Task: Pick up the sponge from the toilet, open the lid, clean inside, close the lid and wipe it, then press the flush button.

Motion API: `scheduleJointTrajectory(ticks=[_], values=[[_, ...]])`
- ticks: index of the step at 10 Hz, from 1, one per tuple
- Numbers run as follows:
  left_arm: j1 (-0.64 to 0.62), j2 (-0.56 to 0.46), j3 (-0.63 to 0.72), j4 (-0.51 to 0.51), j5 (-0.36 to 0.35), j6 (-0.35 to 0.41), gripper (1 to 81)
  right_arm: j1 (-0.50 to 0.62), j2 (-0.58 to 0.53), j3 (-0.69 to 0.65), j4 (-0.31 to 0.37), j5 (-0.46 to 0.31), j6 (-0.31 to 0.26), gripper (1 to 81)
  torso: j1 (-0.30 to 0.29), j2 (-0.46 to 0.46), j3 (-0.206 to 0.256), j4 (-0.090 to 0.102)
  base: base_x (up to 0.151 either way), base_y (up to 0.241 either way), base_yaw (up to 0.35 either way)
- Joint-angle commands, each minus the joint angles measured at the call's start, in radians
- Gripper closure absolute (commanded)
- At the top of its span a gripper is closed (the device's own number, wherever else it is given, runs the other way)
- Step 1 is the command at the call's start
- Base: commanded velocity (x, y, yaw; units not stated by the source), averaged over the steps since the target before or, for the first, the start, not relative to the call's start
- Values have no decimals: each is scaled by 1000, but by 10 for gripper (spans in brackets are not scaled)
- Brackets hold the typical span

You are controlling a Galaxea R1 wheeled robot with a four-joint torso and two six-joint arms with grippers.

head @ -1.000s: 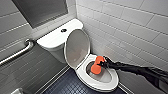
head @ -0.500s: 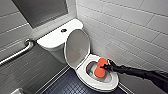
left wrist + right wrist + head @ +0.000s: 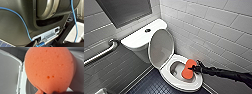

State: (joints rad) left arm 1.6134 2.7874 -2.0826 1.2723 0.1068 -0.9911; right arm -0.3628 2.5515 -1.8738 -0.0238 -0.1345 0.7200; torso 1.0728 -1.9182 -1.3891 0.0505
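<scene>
The white toilet (image 3: 167,73) stands with its lid (image 3: 160,47) raised upright against the tank (image 3: 137,38). The dark round flush button (image 3: 148,30) sits in the middle of the tank top. My right gripper (image 3: 194,68), on a black arm coming in from the right, is shut on the orange-red sponge (image 3: 187,70). The sponge hangs at the right side of the bowl, just inside the seat ring. In the right wrist view the sponge (image 3: 48,68) looms close, with the raised lid (image 3: 8,72) beside it.
A metal grab bar (image 3: 101,53) runs along the grey wall left of the tank. White tiled wall (image 3: 214,30) stands close behind the toilet's right side. Dark small-tiled floor (image 3: 151,85) lies in front. The left wrist view faces the robot's own dark body and a blue cable (image 3: 18,17).
The sponge and right gripper have shifted slightly to the right along the bowl. The lid stays up.
</scene>
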Motion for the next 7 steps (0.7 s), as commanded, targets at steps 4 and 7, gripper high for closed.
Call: scheduleJointTrajectory(ticks=[4, 7], values=[[53, 6, 18, 4, 40, 11, 10, 52, -169, 150, 12, 39, 64, 811, 0, 0, 0, 0, 0, 0, 0], [53, 12, 18, 5, 40, 11, 10, 1, -198, 190, 12, 49, 72, 811, 0, 0, 0, 0, 0, 0, 0]])
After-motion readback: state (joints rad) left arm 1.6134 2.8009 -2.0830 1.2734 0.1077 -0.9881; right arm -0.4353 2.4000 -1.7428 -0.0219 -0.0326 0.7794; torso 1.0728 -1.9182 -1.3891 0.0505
